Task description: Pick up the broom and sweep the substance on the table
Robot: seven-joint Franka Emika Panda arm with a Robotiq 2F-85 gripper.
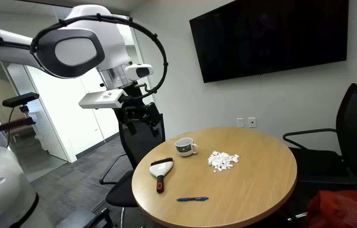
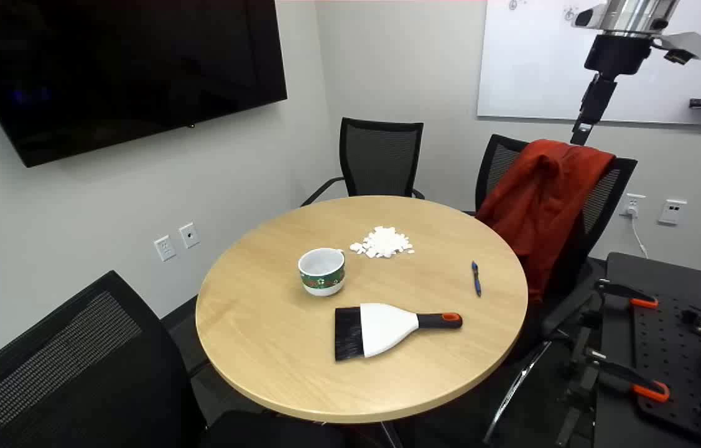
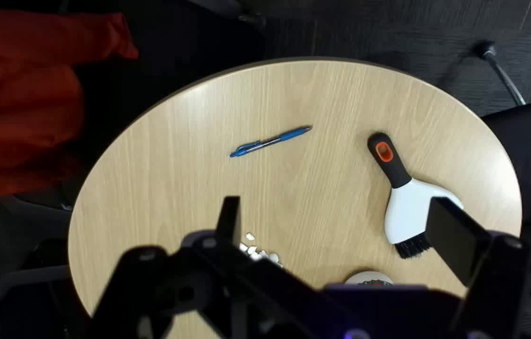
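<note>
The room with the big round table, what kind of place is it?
Probably a small office meeting room: mesh-backed office chairs stand around the round wooden table, with a wall-mounted flat screen and a whiteboard.

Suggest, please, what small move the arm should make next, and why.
I would probably bring the open jaws over the dark handle of the broom before lowering: they hang empty, clear of the table, while the broom lies on it ungrasped and the white crumbs sit heaped, unswept.

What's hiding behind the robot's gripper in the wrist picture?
Poking out from behind the gripper are some white crumbs, part of the mug and most of the broom. It covers the rest of all three, plus some table.
</note>
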